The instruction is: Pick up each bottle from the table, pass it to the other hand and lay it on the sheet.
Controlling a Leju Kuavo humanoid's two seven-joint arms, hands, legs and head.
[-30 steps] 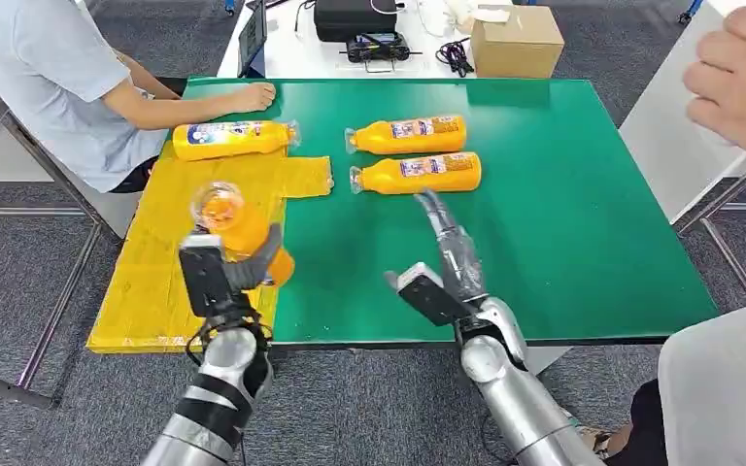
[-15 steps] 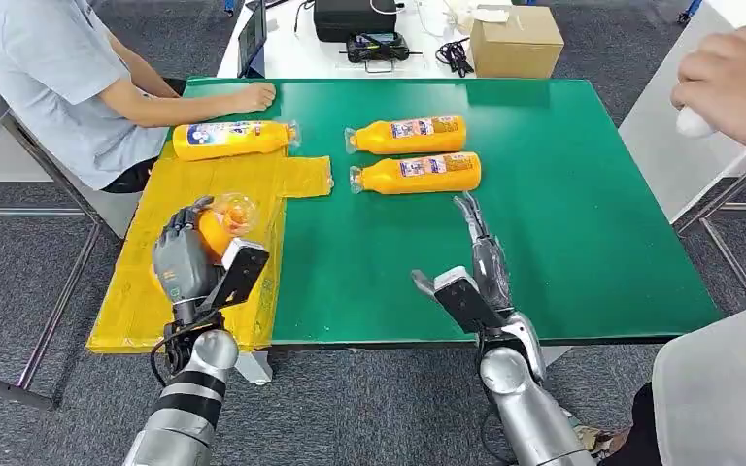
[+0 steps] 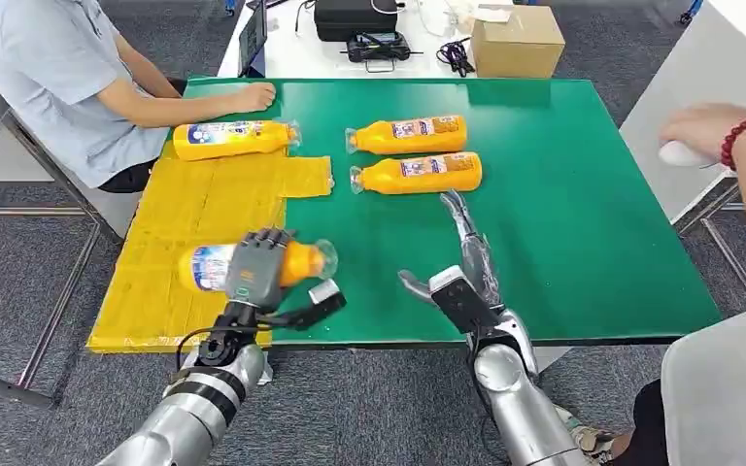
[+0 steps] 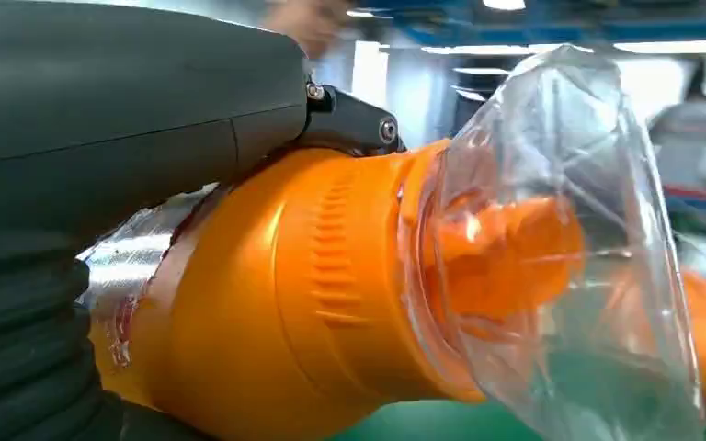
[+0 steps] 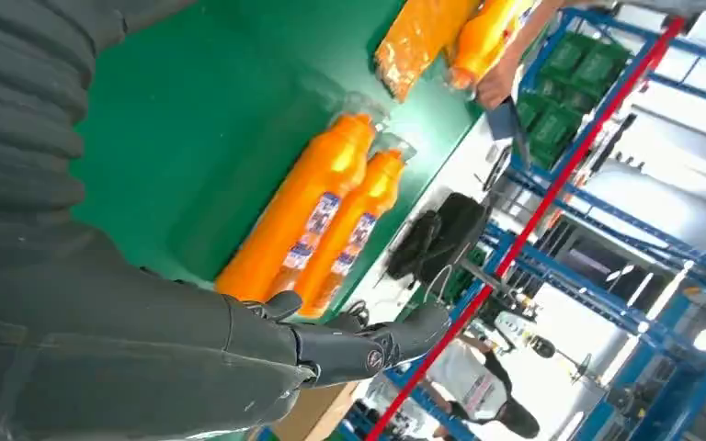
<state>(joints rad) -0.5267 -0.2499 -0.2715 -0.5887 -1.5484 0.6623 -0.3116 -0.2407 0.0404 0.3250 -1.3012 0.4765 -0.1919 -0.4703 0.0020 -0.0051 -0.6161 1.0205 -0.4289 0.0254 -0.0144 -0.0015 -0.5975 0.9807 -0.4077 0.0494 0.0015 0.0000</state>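
Orange and plastic-wrapped, the held bottle (image 3: 253, 265) lies sideways in the left hand (image 3: 255, 269) at the table's 7 o'clock, fingers wrapped over its middle, cap end past the yellow sheet (image 3: 189, 209) onto the green table (image 3: 583, 194). The right hand (image 3: 468, 264) at 6 o'clock holds nothing — fingers straight and spread. Toward 12 lie two bottles (image 3: 415, 155) side by side; at 10 o'clock a bottle (image 3: 234, 139) rests on the sheet by a person's hand (image 3: 253, 96).

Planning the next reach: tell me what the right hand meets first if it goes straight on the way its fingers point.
Can't be told for sure: what lies that way is the nearer bottle of the two lying on the green table. The right hand is open, fingers aimed up the table toward it; height above the table is unclear, so it may meet the bottle or pass over it.
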